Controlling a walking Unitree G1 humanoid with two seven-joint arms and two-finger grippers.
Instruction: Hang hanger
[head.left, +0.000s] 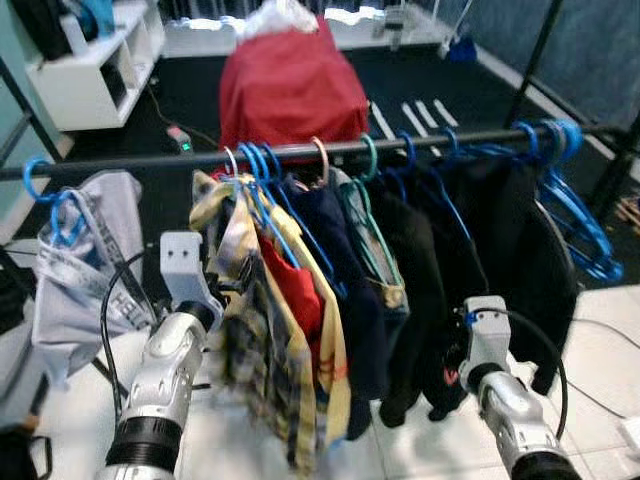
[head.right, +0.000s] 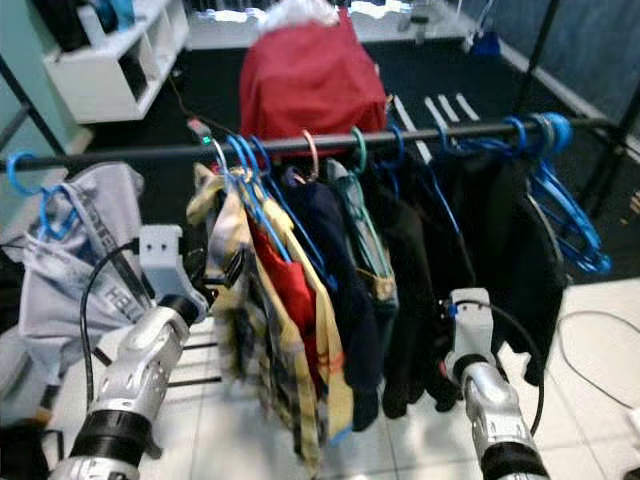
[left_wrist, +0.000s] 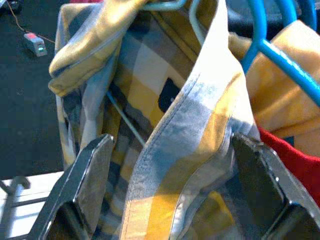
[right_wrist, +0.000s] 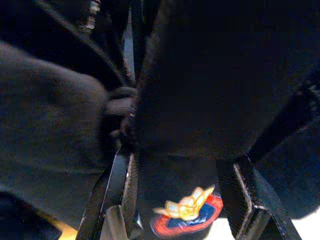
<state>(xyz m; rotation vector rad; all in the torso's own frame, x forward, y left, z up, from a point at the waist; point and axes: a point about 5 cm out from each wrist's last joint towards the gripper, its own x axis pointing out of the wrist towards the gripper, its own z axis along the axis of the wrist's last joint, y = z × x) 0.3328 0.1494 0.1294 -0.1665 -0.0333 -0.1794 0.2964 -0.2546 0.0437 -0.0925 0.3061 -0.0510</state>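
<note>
A black rail (head.left: 130, 163) runs across in front of me, crowded with clothes on hangers. A yellow plaid shirt (head.left: 262, 345) hangs from a pale hanger (head.left: 231, 161) beside blue hangers (head.left: 262, 165). My left gripper (left_wrist: 172, 170) is open at the shirt's collar, and the collar's edge lies between its fingers (left_wrist: 85, 185). In the left eye view that gripper (head.left: 226, 287) is at the shirt's left side. My right gripper (right_wrist: 180, 192) is open, pushed into black garments (head.left: 470, 240), with a dark piece bearing a gold, red and blue badge (right_wrist: 186, 214) between its fingers (right_wrist: 120, 192).
A grey garment (head.left: 85, 255) hangs on a blue hanger at the rail's left end. Empty blue hangers (head.left: 580, 220) bunch at the right end. Behind the rail are a red-covered object (head.left: 290, 85), a white shelf (head.left: 95, 70) and a power strip (head.left: 180, 138).
</note>
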